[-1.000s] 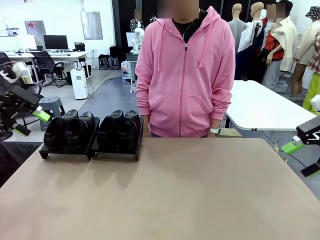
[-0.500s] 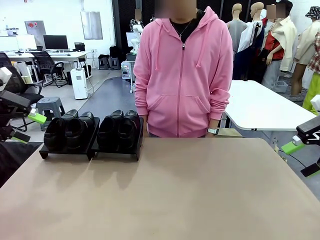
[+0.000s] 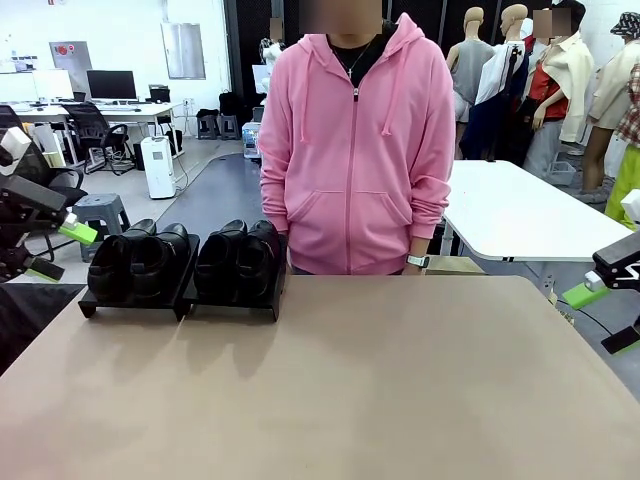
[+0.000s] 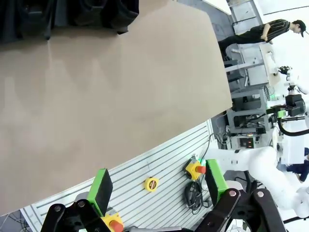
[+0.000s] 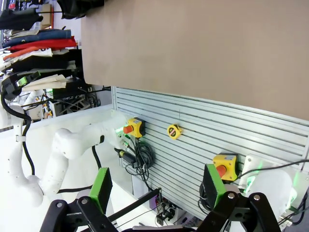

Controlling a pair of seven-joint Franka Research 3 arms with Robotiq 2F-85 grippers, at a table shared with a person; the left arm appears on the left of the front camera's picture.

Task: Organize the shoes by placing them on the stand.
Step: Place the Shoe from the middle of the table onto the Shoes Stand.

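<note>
Green pads mark both tools, and both stand spread with nothing between them. At the left edge of the frame the left gripper (image 3: 58, 250) hangs off the table's side, its fingers parted; its own camera shows the same wide gap (image 4: 159, 186) above a slatted metal deck. At the right edge the right gripper (image 3: 600, 318) sits likewise clear of the table (image 3: 380, 390), fingers apart, confirmed from its wrist (image 5: 157, 186).

Moving inward, the tan tabletop lies bare across the middle and foreground. At its far left corner stands the stand (image 3: 182, 296), two sections side by side. All four shoes (image 3: 185, 258) rest on it, one pair per section. A person in a pink hoodie (image 3: 355, 150) stands behind the far edge, arms down.
</note>
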